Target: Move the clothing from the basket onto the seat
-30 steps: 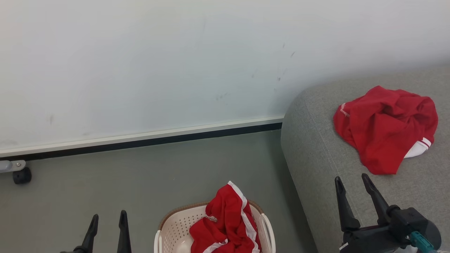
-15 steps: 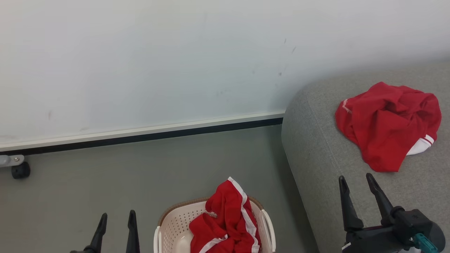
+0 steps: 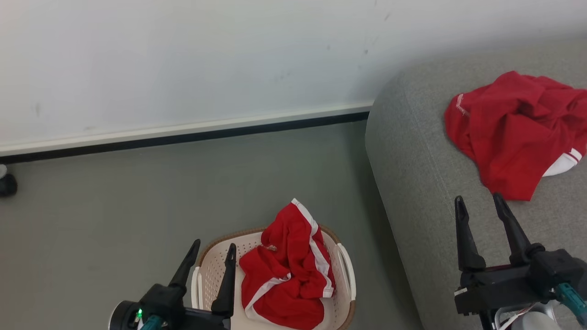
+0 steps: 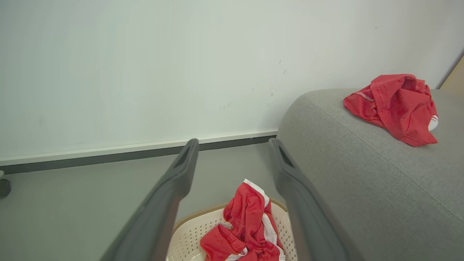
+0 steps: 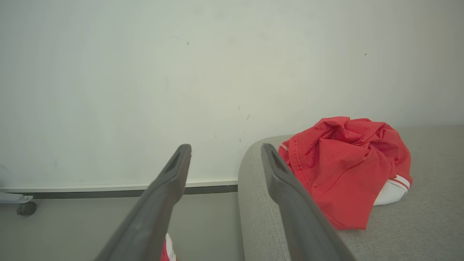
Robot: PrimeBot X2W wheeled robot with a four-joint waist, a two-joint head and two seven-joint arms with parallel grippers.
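One red garment with white stripes (image 3: pixel 286 266) is heaped in the cream basket (image 3: pixel 211 270) on the floor; the left wrist view shows the same garment (image 4: pixel 246 224) between the fingers and below them. A second red garment (image 3: pixel 513 123) lies crumpled on the grey seat (image 3: pixel 412 183) and appears again in the right wrist view (image 5: pixel 344 163). My left gripper (image 3: pixel 214 247) is open, its tips over the basket's left rim, holding nothing. Above the seat's front, just short of the second garment, my right gripper (image 3: pixel 477 201) hangs open and empty.
A pale wall with a dark skirting strip (image 3: pixel 183 135) runs behind the grey floor (image 3: pixel 114 211). A black castor wheel (image 3: pixel 7 183) sits at the far left by the wall. The seat's rounded end (image 3: pixel 380 151) stands close to the basket's right side.
The head camera has tilted down, shifting the scene up. My left gripper has swung right to the basket's left rim. The right gripper keeps its place over the seat.
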